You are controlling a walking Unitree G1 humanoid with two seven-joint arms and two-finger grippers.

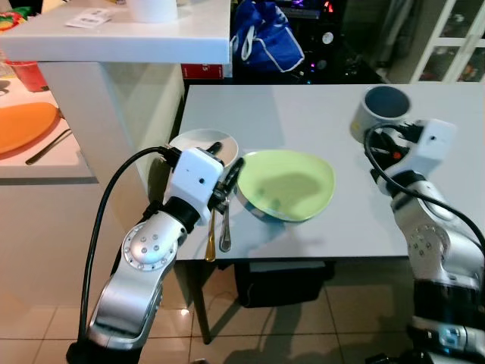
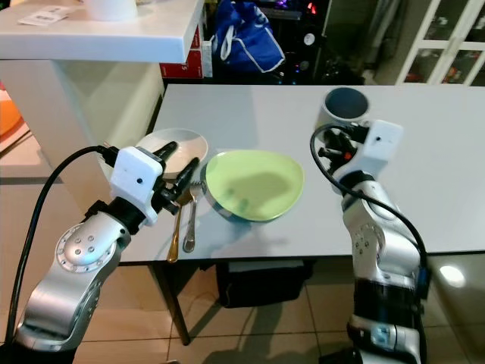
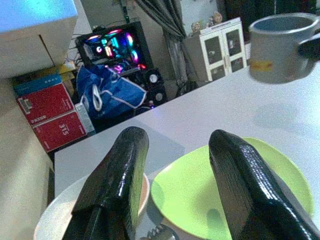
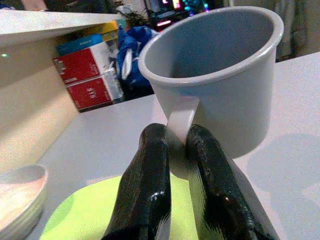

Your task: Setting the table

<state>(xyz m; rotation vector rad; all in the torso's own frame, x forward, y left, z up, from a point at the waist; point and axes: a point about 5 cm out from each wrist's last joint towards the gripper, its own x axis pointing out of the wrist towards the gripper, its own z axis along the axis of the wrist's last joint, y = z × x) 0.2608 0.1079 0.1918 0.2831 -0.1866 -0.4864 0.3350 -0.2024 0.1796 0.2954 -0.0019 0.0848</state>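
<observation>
Already laid just below the spread-fingered left gripper: green plate, white bowl, spoon and fork. Right gripper pinches the grey mug by its handle, aloft, awaiting placement.

grey mug, dark blue inside. lime green plate, plain. white bowl. gold spoon, silver fork. pale grey table. shiny black fingers. silver arms with white wrists. blue bag with white cord. red boxes. orange plate.
</observation>
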